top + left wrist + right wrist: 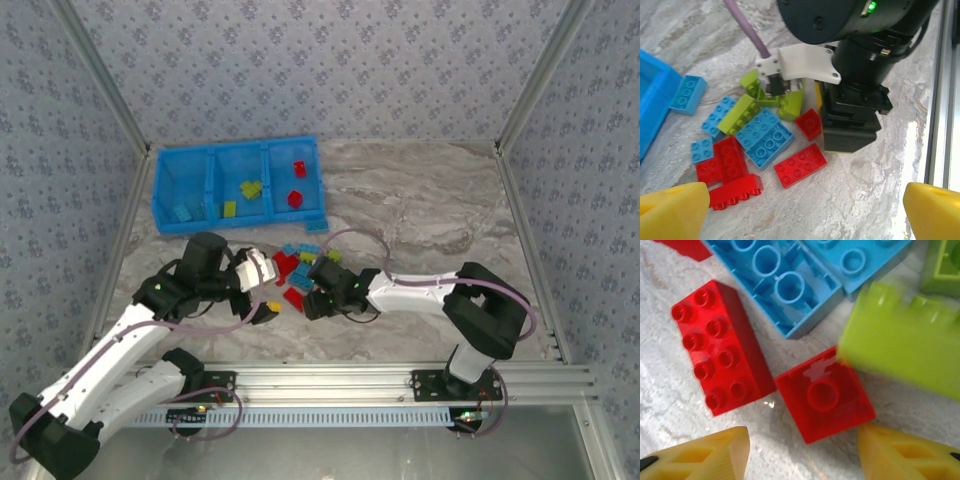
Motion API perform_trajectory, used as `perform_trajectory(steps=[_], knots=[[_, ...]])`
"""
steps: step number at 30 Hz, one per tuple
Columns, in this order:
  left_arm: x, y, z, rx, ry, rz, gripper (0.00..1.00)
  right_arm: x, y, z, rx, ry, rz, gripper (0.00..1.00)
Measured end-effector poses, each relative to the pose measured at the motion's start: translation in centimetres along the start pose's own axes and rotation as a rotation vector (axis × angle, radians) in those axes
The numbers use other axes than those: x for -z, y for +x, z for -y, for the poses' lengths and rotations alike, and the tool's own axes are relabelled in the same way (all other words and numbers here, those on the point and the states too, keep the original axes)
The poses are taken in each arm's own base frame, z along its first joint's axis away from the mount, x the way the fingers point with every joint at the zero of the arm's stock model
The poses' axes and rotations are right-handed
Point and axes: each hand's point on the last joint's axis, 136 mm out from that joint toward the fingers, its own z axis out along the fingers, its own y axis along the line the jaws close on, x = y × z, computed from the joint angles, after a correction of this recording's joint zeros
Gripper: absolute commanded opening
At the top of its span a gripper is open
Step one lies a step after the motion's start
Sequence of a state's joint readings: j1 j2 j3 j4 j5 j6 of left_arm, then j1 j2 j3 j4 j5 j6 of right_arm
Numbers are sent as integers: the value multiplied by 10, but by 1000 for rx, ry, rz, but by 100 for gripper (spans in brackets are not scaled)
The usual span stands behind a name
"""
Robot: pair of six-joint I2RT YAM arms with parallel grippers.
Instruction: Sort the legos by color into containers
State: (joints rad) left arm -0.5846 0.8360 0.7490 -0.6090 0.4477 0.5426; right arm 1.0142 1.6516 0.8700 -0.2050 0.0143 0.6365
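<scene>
The right pincer (802, 455) hovers with fingers apart, straddling a small red brick (824, 392) in the pile (300, 272) on the worktop, near the tray (157, 195); a lime brick (905, 355) sits against its corner, so closing may snag or shove both; the left pincer (800, 212), apart and empty, crowds close, risking a collision.
</scene>
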Motion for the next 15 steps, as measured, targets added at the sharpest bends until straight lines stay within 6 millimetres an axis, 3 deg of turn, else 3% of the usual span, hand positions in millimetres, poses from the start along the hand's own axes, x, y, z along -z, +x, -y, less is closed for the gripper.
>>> perform_trajectory(steps=[3,9,15], knots=[[-7,5,3,1,34,-22,99,0,-8,11,7,59,31,69],[-7,4,5,-7,45,-18,99,-5,-16,17,60,72,33,57],[-7,4,4,-6,44,-18,99,-13,-16,9,112,75,-5,73]])
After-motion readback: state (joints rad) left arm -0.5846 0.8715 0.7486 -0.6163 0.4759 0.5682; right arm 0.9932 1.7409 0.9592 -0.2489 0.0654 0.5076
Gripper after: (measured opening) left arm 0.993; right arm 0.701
